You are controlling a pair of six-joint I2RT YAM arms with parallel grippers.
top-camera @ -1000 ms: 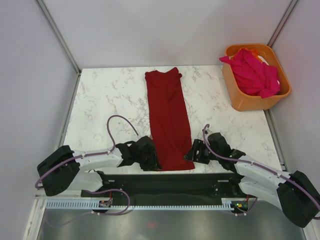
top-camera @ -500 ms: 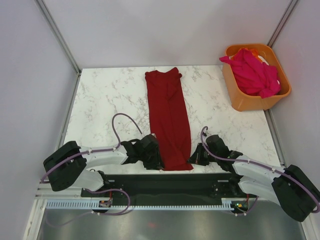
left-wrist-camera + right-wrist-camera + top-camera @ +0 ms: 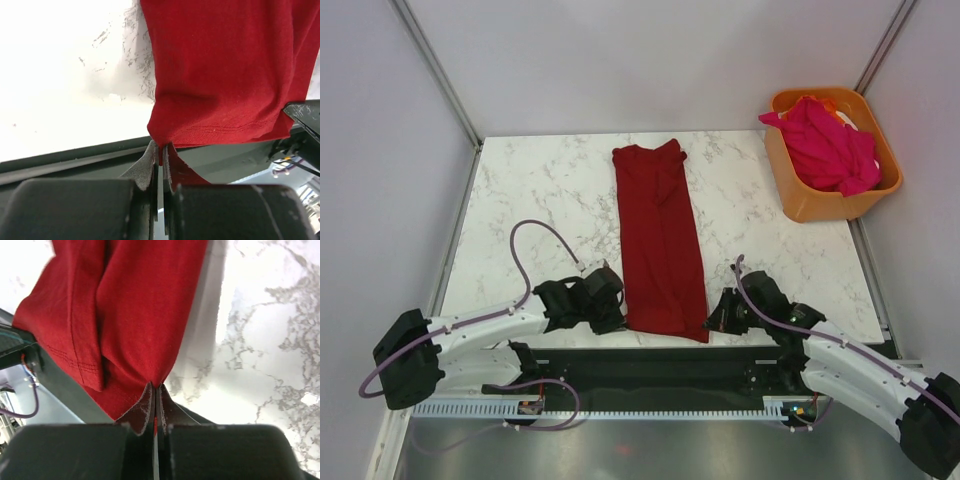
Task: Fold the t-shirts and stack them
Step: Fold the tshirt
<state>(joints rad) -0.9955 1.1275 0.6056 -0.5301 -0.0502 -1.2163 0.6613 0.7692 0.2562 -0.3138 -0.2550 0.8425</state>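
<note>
Two t-shirts are in play. One, a dark crimson red cotton t-shirt (image 3: 660, 240) already folded into a long narrow strip, lies lengthwise down the middle of the white marble-patterned table (image 3: 540, 190), its near hem at the table's front edge and its far end toward the back wall. The other, a bright magenta pink t-shirt (image 3: 828, 145), sits bunched in an orange plastic tub (image 3: 820, 205) at the far right corner, well apart from the red one.

Both near corners of the red strip are taken. The left gripper (image 3: 159, 157) has its fingers pressed together on the near left corner of the hem, with a sliver of red cloth caught between them. The right gripper (image 3: 154, 395) is likewise pinched tight on the near right corner, where the cloth gathers into a small peak.

By my judgement the cloth is light, soft and limp: it will sag and drape between the two pinch points instead of holding shape, and the stacked layers could slide apart if only the top ply is caught. The hemmed corners, with their visible double row of stitching, look like the firmest places to hold, and they keep the strip's width taut for carrying the near end over toward the far end.

No brand, label or readable writing shows on either shirt, the tub or the table in these views.
</note>
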